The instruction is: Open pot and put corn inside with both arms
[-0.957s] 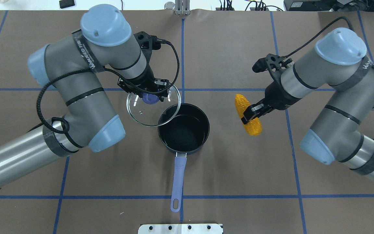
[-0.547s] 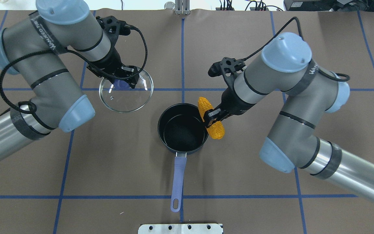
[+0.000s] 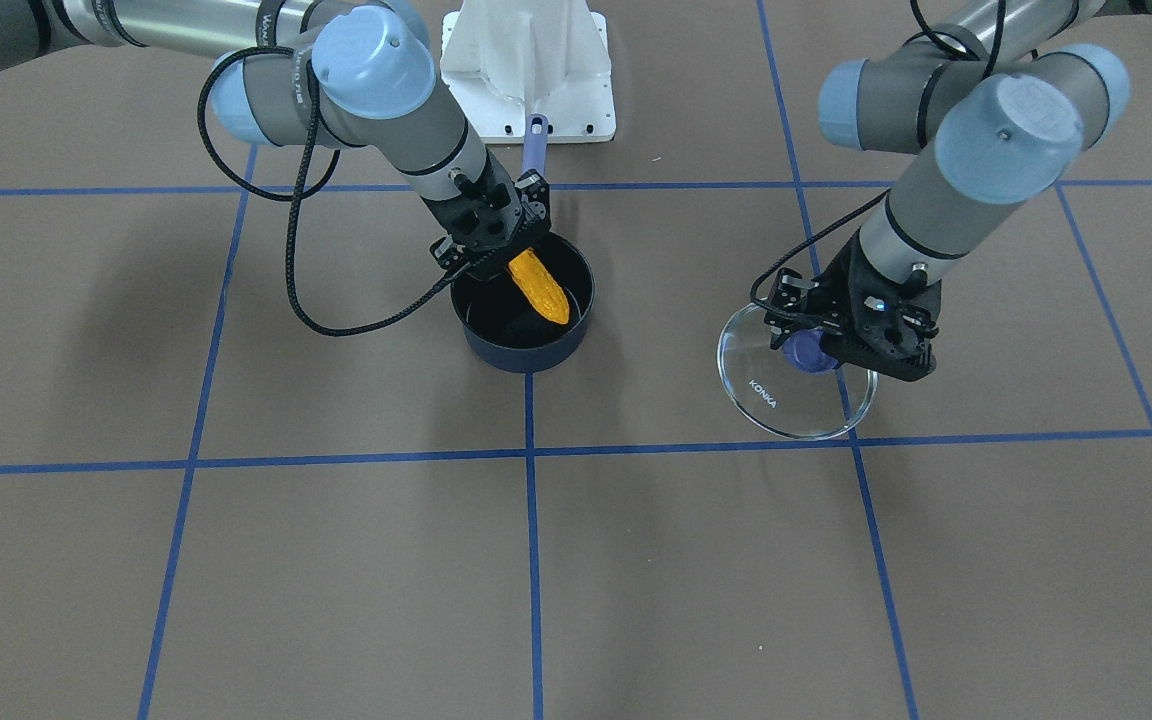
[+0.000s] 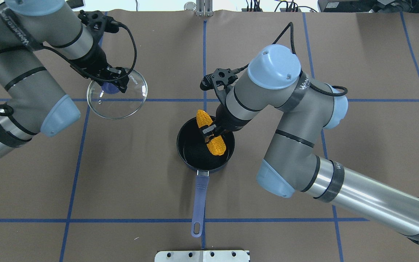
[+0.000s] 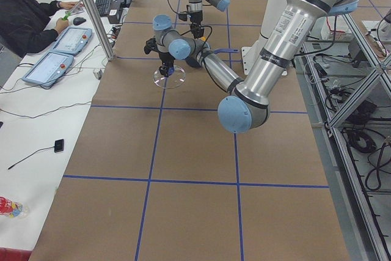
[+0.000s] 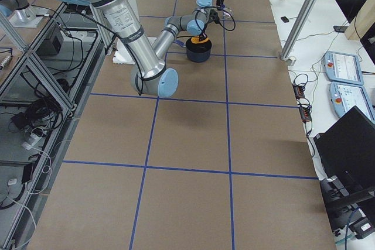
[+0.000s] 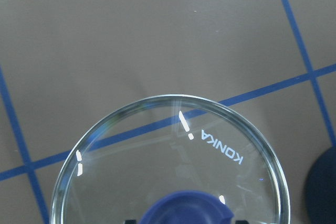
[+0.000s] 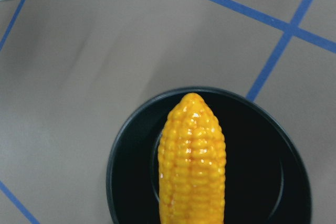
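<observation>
1. The pot (image 4: 189, 145) stands uncovered on the brown table (image 4: 140, 174). Its long handle (image 4: 199, 196) points toward the robot's base.
2. The right gripper (image 4: 209, 131) is clamped across the middle of the corn cob (image 4: 217, 146), with a finger on either side.
3. The cob is held slanted over the pot's open mouth. The right wrist view shows its tapered tip inside the rim outline. Contact with the pot floor or wall cannot be determined.
4. The left gripper (image 4: 113, 84) is closed on the purple-blue knob (image 4: 108, 87) of the clear glass lid (image 4: 116, 105), which is marked KONKA.
5. The lid is off the pot and well apart from it, on the robot's left side, over a blue tape line (image 4: 166, 100). It hangs slightly tilted, well above the table.
</observation>
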Robot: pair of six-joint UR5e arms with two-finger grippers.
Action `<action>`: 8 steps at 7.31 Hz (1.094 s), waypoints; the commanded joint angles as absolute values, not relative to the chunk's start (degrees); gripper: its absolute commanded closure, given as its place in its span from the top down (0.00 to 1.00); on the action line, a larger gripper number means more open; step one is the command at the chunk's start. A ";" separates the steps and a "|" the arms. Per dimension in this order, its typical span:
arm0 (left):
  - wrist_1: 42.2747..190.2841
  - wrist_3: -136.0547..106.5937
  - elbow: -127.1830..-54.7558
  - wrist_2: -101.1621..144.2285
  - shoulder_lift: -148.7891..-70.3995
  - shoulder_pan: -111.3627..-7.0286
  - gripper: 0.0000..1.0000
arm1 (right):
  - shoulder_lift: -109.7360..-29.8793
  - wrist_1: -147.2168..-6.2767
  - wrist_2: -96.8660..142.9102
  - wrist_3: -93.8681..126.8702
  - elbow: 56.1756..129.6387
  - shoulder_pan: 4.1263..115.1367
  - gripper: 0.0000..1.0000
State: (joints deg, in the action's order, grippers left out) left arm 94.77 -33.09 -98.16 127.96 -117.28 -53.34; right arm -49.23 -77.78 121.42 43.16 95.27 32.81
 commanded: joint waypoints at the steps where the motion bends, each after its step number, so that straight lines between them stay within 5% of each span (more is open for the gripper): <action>1: 99.84 -28.76 -97.91 129.81 -110.33 -55.71 0.56 | -48.87 -77.43 121.20 43.15 95.97 32.87 1.00; 5: 110.01 -24.52 -97.04 129.99 -98.29 -56.51 0.57 | -49.83 -77.43 122.60 42.28 96.94 39.36 1.00; 8: 114.52 -23.55 -93.26 130.16 -96.94 -56.51 0.59 | -51.42 -77.34 123.40 41.31 97.03 39.99 1.00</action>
